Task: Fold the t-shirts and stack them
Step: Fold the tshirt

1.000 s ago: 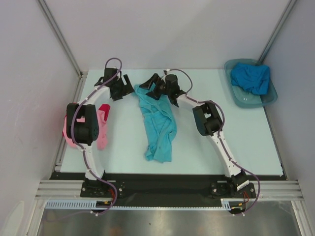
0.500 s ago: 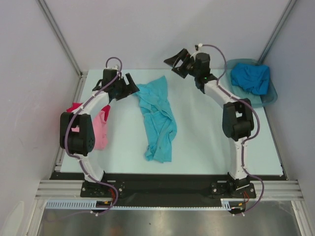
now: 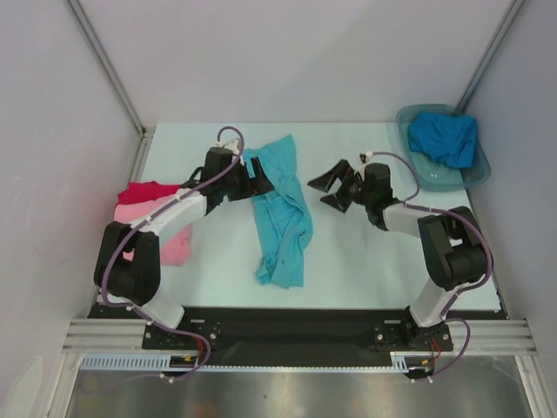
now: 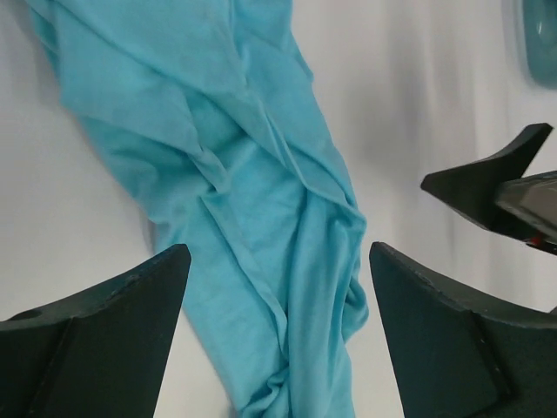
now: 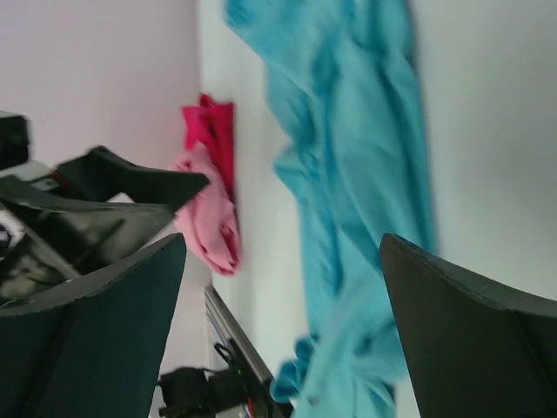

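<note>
The counter [image 3: 365, 261] carries the turquoise t-shirt [image 3: 280, 213] as a long crumpled band down its middle, wider at the far end and bunched at the near end. Judging by that, the step in hand is spreading it flat before any fold. Each tool should take a single layer at an outer edge of the middle or near end, one on either side, then pull outward so the twists fall out. Pinching the thick central ridge would only drag the bundle.

The left arm reaches low and long from the shirt's left, wrist over its far-left edge. The right arm bends sharply at the elbow and comes in from the shirt's right, level with its middle.

Far right of the shirt, the deeper blue t-shirt [image 3: 444, 138] lies heaped in the tub [image 3: 432, 181]. To its left lie the pink t-shirt [image 3: 174, 244] and red t-shirt [image 3: 146, 190], touching.

The left tool [image 3: 258, 177] hangs over the cloth, jaws wide apart and empty. The right tool [image 3: 329, 188], likewise spread and empty, is just beside the shirt's right edge.
</note>
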